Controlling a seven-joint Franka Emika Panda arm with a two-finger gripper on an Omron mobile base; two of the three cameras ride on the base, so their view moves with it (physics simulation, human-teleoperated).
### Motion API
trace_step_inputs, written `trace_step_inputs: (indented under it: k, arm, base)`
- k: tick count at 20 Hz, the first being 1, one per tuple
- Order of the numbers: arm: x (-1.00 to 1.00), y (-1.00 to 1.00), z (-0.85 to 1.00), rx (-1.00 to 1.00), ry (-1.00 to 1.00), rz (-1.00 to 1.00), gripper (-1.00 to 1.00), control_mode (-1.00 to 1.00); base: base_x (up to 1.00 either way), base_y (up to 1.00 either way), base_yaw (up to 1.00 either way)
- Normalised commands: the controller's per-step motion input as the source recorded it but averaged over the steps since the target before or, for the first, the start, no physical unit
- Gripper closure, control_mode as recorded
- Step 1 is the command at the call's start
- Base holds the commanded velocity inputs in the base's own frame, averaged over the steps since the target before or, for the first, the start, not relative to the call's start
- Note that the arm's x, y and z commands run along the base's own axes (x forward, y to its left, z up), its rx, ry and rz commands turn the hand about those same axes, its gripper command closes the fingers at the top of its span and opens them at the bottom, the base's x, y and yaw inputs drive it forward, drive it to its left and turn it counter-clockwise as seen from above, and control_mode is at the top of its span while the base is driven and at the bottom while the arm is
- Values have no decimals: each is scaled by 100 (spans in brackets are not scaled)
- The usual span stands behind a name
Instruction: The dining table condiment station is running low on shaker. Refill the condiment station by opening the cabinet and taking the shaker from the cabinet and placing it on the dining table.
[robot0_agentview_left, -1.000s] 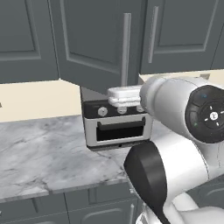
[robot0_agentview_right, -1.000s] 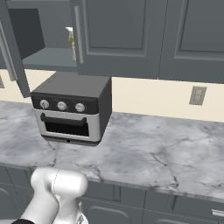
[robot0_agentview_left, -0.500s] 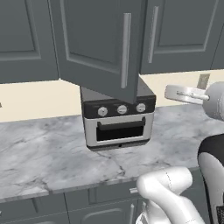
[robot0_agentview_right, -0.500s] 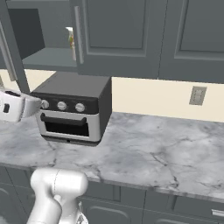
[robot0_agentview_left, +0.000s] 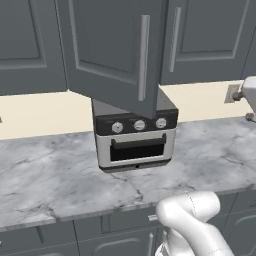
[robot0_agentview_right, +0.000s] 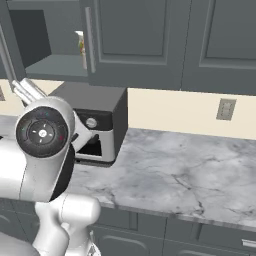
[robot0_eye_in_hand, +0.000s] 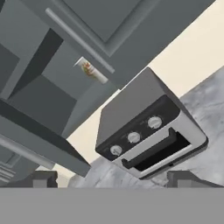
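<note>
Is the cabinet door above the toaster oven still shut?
No: the cabinet door stands swung open in the right base view, showing its shelf above the toaster oven.

Shaker (robot0_eye_in_hand: 92, 71) half hidden behind cabinet (robot0_eye_in_hand: 109, 39) door.

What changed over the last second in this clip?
The arm swung away from the cabinet door: in the left base view the gripper went from in front of the toaster oven out to the right edge. Its jaws stand wide open, and nothing was taken hold of. The door stayed open, and the oven and the shaker on the shelf did not move.
</note>
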Motion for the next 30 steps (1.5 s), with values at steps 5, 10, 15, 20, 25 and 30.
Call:
trace_step_inputs:
  k: [5, 10, 15, 20, 25, 30]
  arm:
    - [12, 2, -3, 8, 11, 0, -100, -100]
    - [41, 23, -9, 14, 10, 0, -100, -100]
    - [39, 55, -1, 13, 4, 1, -100, -100]
    - [37, 47, 0, 11, 2, 3, -100, -100]
    - [67, 10, 0, 12, 0, 2, -100, -100]
    - [45, 37, 0, 9, 3, 8, -100, -100]
  base:
    - [0, 0, 0]
    - [0, 0, 0]
    - [0, 0, 0]
    - [0, 0, 0]
    - [0, 0, 0]
    - [0, 0, 0]
